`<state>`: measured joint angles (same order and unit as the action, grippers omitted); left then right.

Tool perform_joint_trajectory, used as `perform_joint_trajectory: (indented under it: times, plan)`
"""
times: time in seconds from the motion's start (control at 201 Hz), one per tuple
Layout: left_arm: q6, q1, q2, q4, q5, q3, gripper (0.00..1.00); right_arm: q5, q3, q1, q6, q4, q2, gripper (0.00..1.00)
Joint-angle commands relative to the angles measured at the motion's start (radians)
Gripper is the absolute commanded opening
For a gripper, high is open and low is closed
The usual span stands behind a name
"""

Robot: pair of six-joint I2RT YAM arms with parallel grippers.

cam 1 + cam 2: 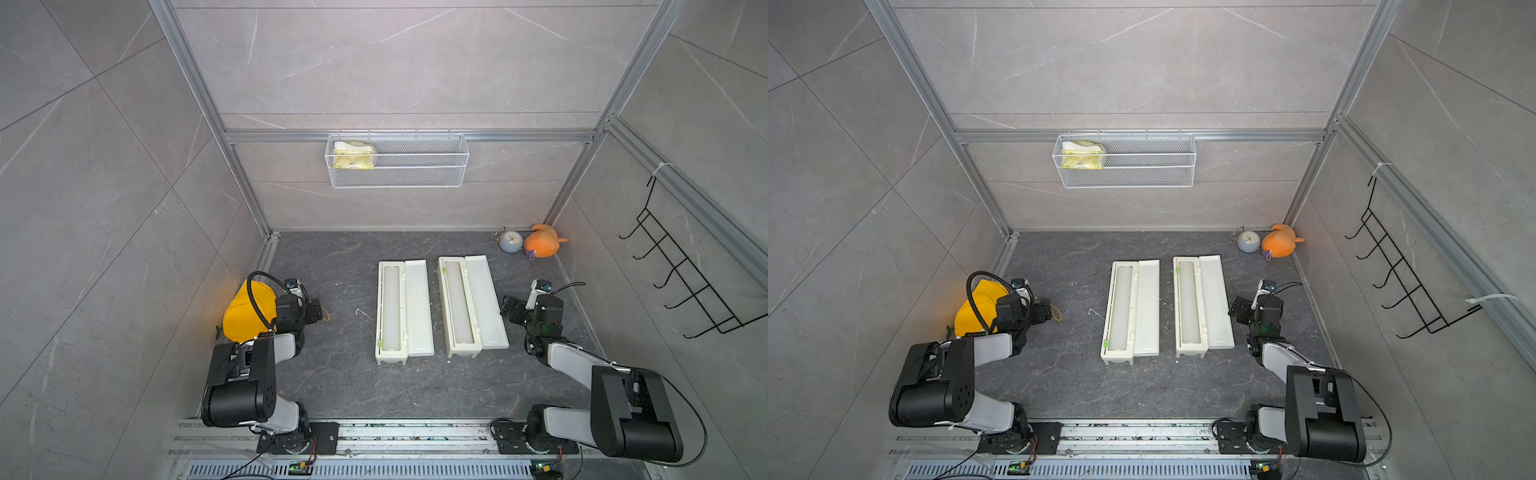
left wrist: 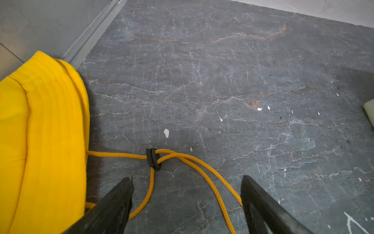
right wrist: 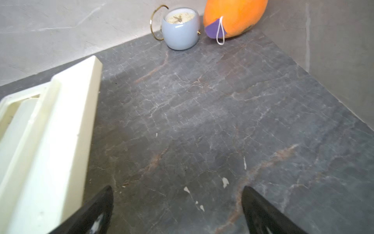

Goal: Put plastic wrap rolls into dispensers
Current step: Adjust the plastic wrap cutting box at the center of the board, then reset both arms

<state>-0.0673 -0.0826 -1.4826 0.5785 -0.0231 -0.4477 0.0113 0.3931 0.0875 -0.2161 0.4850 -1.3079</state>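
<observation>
Rolls [image 1: 390, 309] sit in both dispensers [image 1: 390, 358], frame centre, long axes up-down; lids [image 1: 486, 303] lie open rightward. Right gripper [image 1: 508, 305], spread and empty, is just beside the right-hand lid, so nearer; left gripper [image 2: 187, 182], spread, empty, far left by hat [image 1: 245, 316].

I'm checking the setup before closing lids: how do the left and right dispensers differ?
On the left dispenser the green tab sits at the near end; on the right dispenser, at the far end. The right dispenser lies slightly farther back than the left dispenser. Both are open, lids flat, plastic wrap rolls inside.
</observation>
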Motion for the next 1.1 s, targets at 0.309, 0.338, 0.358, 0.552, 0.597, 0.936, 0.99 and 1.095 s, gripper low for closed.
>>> perform_joint_trajectory:
  times: [0.309,0.338,0.358,0.552,0.597,0.936,0.99,1.095]
  plan:
    - [0.053,0.031,-0.021,0.257,-0.054,0.080,0.87,0.146,-0.045,-0.118,0.112,0.285,-0.068,1.00]
    - [0.052,0.031,-0.019,0.256,-0.054,0.080,0.88,0.140,-0.049,-0.120,0.118,0.315,-0.098,1.00]
    - [0.052,0.031,-0.021,0.262,-0.055,0.082,0.88,0.142,-0.053,-0.125,0.124,0.340,-0.112,1.00]
    - [0.053,0.031,-0.019,0.262,-0.056,0.084,1.00,0.118,-0.090,-0.147,0.151,0.458,-0.179,1.00]
    - [0.053,0.030,-0.018,0.262,-0.054,0.085,1.00,0.123,-0.108,-0.154,0.161,0.558,-0.220,1.00]
    - [0.053,0.030,-0.019,0.262,-0.055,0.085,1.00,0.150,-0.062,-0.173,0.173,0.446,-0.208,1.00]
    - [0.052,0.031,-0.019,0.261,-0.056,0.084,1.00,0.156,-0.062,-0.176,0.173,0.447,-0.209,1.00]
    - [0.053,0.032,-0.021,0.260,-0.053,0.082,1.00,0.161,-0.060,-0.180,0.175,0.446,-0.209,1.00]
